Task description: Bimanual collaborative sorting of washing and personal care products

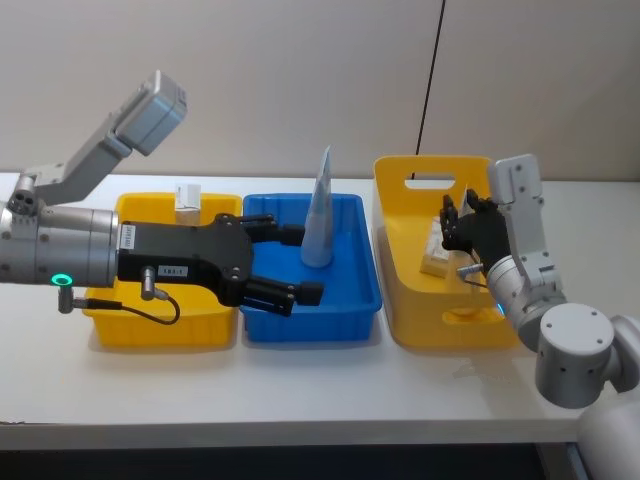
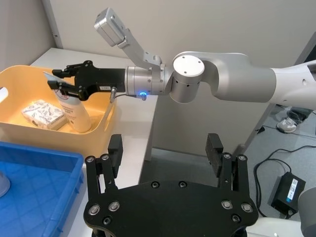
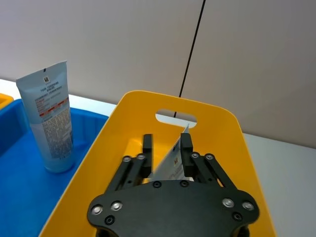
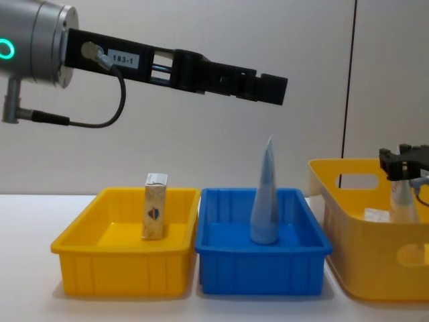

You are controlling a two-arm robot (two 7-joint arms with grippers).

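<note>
Now the right gripper (image 2: 63, 81) has its fingers clamped on a white tube (image 2: 74, 108) in the tall yellow bin (image 1: 400, 290), half hiding it, while the left gripper (image 1: 300, 265) hangs with fingers apart over the blue bin (image 1: 350, 310).

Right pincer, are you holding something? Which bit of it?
Yes. The right pincer is shut on the white tube standing in the handled yellow tub, pinching its flat upper end. The left pincer is open, holding nothing.

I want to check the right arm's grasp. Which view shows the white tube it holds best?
The left wrist view: the white tube stands side-on, clamped near its top by the right gripper. The right wrist view shows its crimped end; head and chest views show slivers.
</note>
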